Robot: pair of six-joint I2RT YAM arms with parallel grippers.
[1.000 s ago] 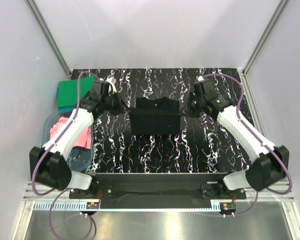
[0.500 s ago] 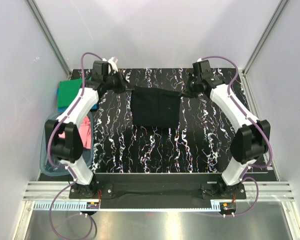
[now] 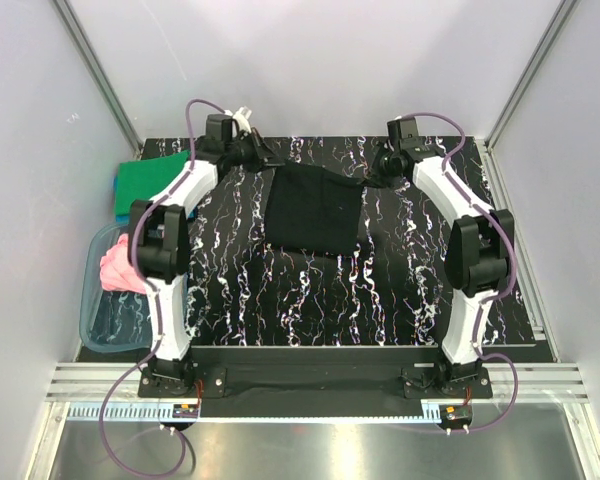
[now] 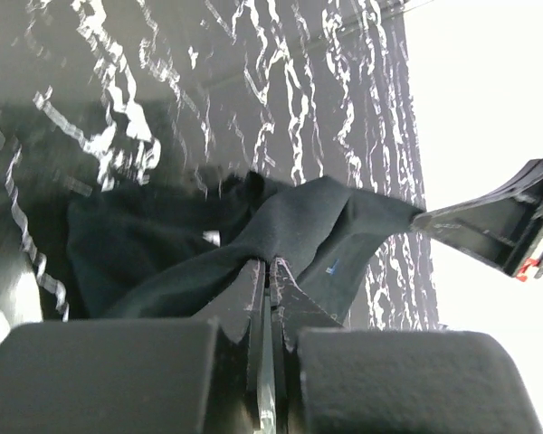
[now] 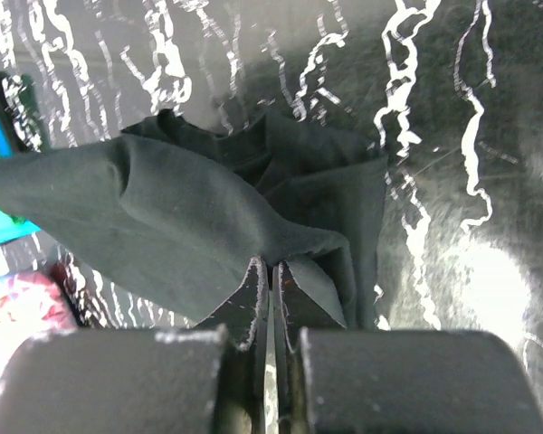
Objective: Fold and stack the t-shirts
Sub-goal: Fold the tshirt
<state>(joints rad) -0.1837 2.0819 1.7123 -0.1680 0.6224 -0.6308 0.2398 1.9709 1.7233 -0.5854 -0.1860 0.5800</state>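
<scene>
Nearest the arm bases, at the left edge, a clear blue-tinted plastic tub (image 3: pixel 98 322) holds a crumpled pink t-shirt (image 3: pixel 118 266), not yet folded. Beyond it the black, white-veined worktop (image 3: pixel 400 290) carries the soft black t-shirt (image 3: pixel 315 210), which now sits past the middle and towards the far edge.

A second ago this shirt lay lower and nearer, with both arms stretched out low at its sides. Since then the arms have drawn upright and swung back, taking the shirt's far edge with them. The left end effector (image 3: pixel 270 160) is pressed together on a bunched fold of black cloth at the far-left corner, and the right end effector (image 3: pixel 365 178) is pinching the opposite corner the same way. Both wrist views show fabric fanning out from closed tips. The cloth is pulled fairly taut between them, while its near hem seems to trail on the worktop, though that contact is hard to confirm.

At the far left lies a folded green t-shirt (image 3: pixel 145 185). The lift probably means the black shirt is being stretched and repositioned — folding is under way, stacking still ahead.
</scene>
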